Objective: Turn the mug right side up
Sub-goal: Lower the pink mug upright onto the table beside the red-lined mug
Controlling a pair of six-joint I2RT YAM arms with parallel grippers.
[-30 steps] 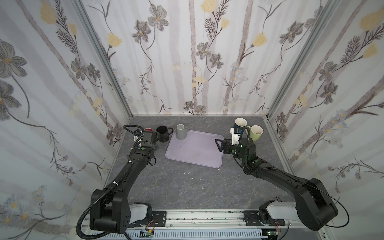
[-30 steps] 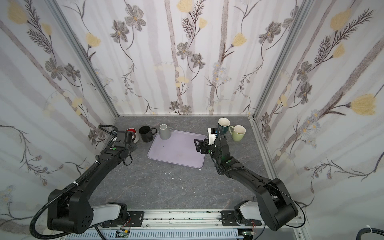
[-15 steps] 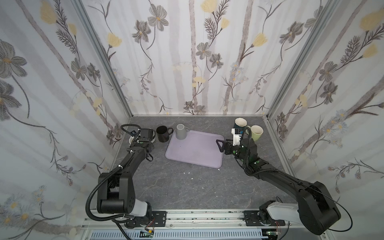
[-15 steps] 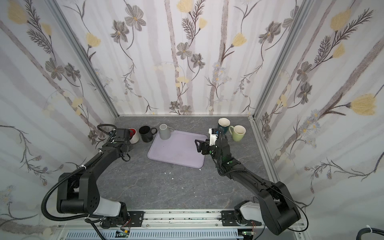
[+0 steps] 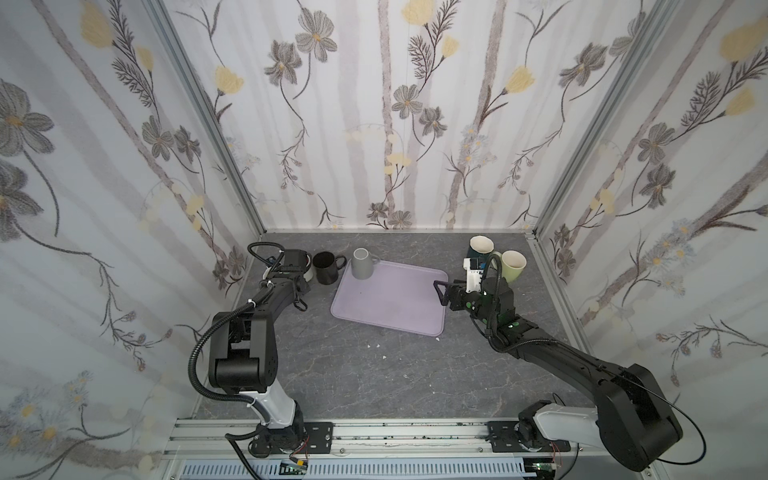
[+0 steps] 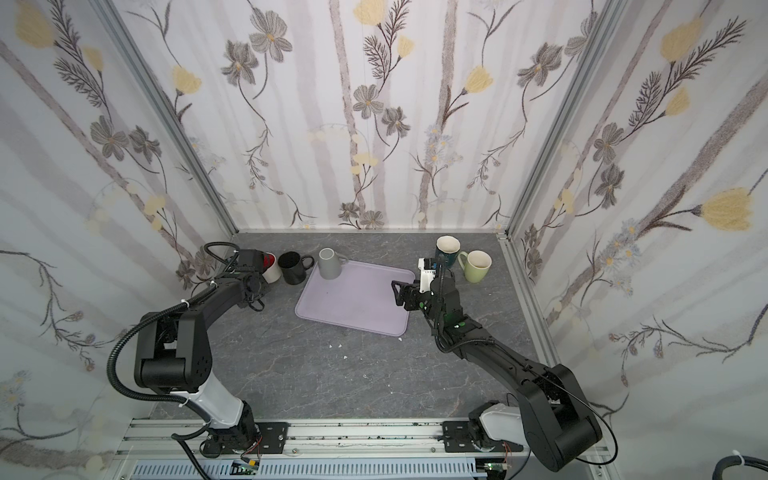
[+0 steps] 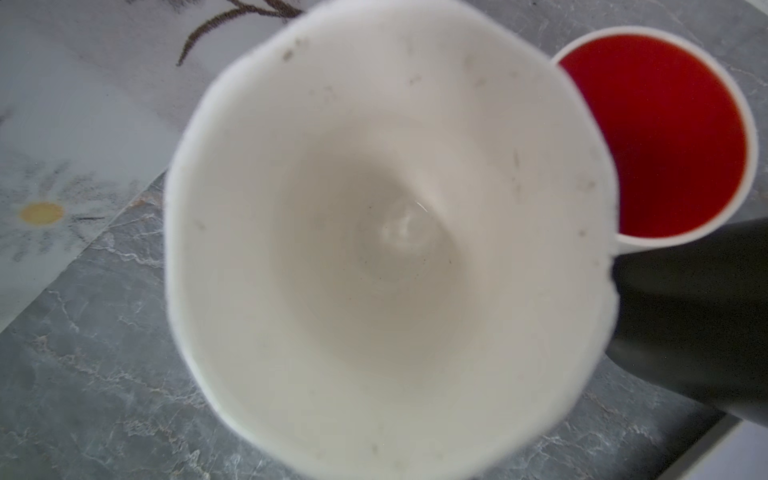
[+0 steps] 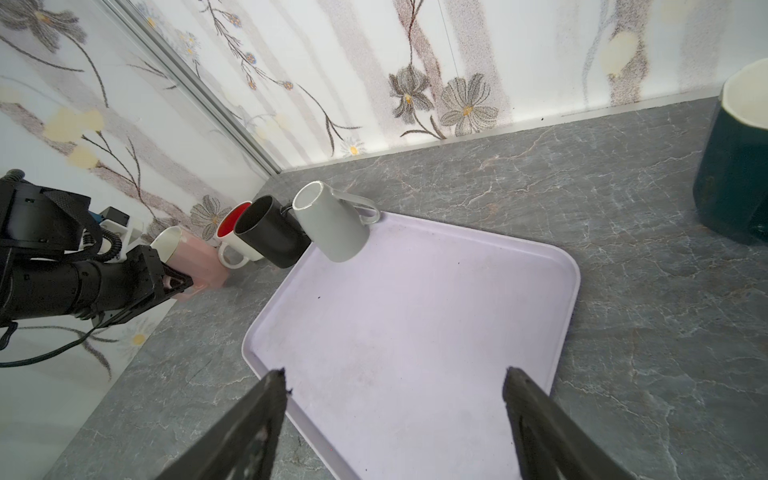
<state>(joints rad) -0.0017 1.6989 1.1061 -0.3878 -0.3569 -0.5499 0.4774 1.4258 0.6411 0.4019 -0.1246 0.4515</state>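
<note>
A pink mug (image 8: pixel 195 257) with a cream inside (image 7: pixel 386 232) stands mouth up at the back left, beside the wall. My left gripper (image 8: pixel 176 284) is shut on its side near the handle. I cannot tell whether its base touches the table. In both top views the left wrist (image 5: pixel 291 266) hides this mug. A grey mug (image 5: pixel 362 264) (image 8: pixel 332 226) sits base up on the back left corner of the lilac tray (image 5: pixel 399 316). My right gripper (image 8: pixel 395 390) (image 5: pixel 442 291) is open and empty over the tray's right edge.
A white mug with a red inside (image 7: pixel 660 137) (image 6: pixel 270 266) and a black mug (image 5: pixel 326 268) stand right next to the pink one. A dark green mug (image 5: pixel 478 249) and a pale green mug (image 5: pixel 513 266) stand at the back right. Walls close in on three sides.
My left arm has carried the pink mug slightly back, into the corner beside the red-inside mug. The right arm has not moved.
</note>
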